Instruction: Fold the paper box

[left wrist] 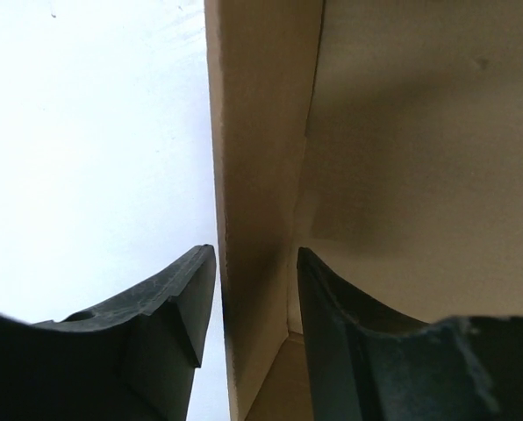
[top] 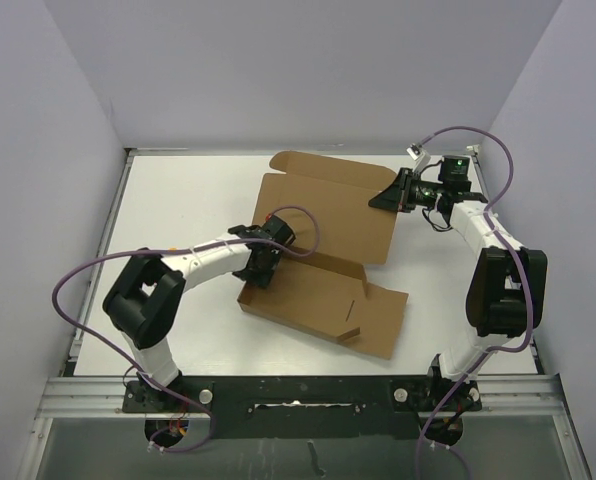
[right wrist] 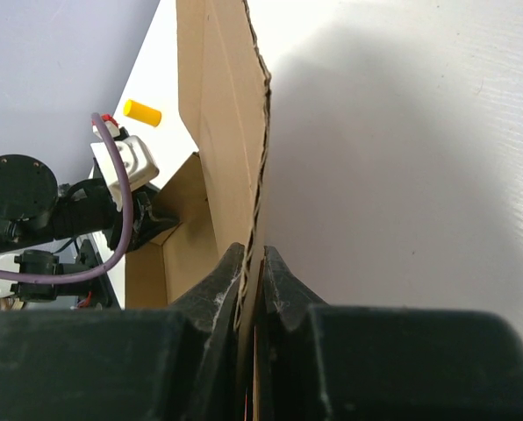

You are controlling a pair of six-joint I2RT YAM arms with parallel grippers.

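The paper box (top: 318, 290) is a brown cardboard sheet, partly folded, in the middle of the white table. Its left side wall stands upright, its lid panel (top: 328, 205) leans up at the back, and a flat flap (top: 383, 320) lies at the front right. My left gripper (top: 256, 270) is open astride the left wall (left wrist: 253, 132), one finger (left wrist: 178, 307) outside with a white gap showing and the other (left wrist: 332, 316) inside the box. My right gripper (top: 386, 198) is shut on the lid's right edge (right wrist: 226, 132), and the corrugated edge runs between its fingertips (right wrist: 254, 263).
A small yellow cylinder (right wrist: 142, 112) lies on the table beyond the box in the right wrist view, near the left arm's wrist (right wrist: 33, 202). Grey walls close the table (top: 178, 200) on the left, back and right. Purple cables (top: 88, 280) loop beside both arms.
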